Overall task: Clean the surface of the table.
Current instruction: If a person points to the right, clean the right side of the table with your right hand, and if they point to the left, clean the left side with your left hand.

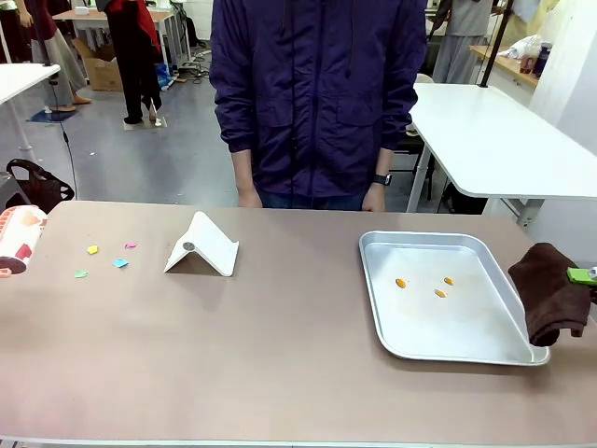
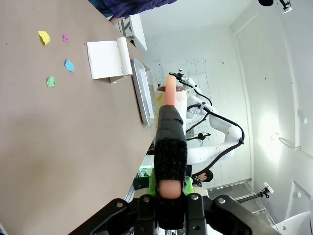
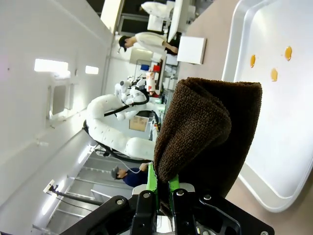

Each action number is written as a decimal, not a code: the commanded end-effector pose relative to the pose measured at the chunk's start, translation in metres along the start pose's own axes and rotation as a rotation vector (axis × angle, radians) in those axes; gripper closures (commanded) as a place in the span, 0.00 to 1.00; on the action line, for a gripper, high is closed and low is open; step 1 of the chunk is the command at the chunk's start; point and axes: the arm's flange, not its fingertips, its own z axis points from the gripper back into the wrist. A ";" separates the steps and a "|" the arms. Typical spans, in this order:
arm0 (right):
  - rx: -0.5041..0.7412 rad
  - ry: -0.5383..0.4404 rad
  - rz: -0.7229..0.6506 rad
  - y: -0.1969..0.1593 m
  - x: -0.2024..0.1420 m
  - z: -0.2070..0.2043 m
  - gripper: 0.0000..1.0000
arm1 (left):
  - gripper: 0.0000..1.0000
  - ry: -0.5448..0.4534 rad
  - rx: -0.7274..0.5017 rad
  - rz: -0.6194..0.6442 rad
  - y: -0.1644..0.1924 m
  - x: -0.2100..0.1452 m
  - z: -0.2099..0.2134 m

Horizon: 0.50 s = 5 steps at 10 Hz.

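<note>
**Front view.** A large matte brownish-taupe surface (image 1: 280,355) spans the frame. A person in a dark purple jacket (image 1: 312,93) stands at its far edge.
- **Left:** four small coloured paper scraps (image 1: 104,261), yellow, pink, blue and green.
- **Just right of them:** a white folded tent-shaped card (image 1: 205,245).
- **Right:** a rectangular silver metal tray (image 1: 466,327) holding three orange bits (image 1: 424,283).
- **Right edge:** the right claw (image 1: 583,276) pinches a dark brown terry cloth (image 1: 548,291), which hangs at the tray's right rim. I cannot tell whether it touches.
- **Left edge:** a pale pink-and-white roller-like head (image 1: 17,241) pokes in. It is held clear of the surface.

**Left wrist view.** The left claw (image 2: 169,190) is pressed tight on a peach handle with a black foam sleeve (image 2: 170,147). The scraps (image 2: 69,65) and the card (image 2: 105,59) lie well ahead on the surface (image 2: 63,156).

**Right wrist view.** The right claw (image 3: 164,188) is clamped on the bunched brown cloth (image 3: 205,127). The tray (image 3: 274,127) and the orange bits (image 3: 274,74) lie beyond it.

**Judgement.** Both tools are in hand and nothing looks wiped yet, so the step is the approach.
- **Left tool:** the next move likely calls for lowering it into contact near the scraps while keeping clear of the card beside them.
- **Cloth:** it must clear the tray rim before it can sweep bare surface.
</note>
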 end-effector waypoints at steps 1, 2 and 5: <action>-0.013 0.004 -0.010 0.007 0.003 -0.001 1.00 | 1.00 -0.001 -0.016 -0.010 -0.004 -0.003 0.000; -0.013 0.004 -0.010 0.007 0.003 -0.001 1.00 | 1.00 -0.001 -0.016 -0.010 -0.004 -0.003 0.000; -0.013 0.004 -0.010 0.007 0.003 -0.001 1.00 | 1.00 -0.001 -0.016 -0.010 -0.004 -0.003 0.000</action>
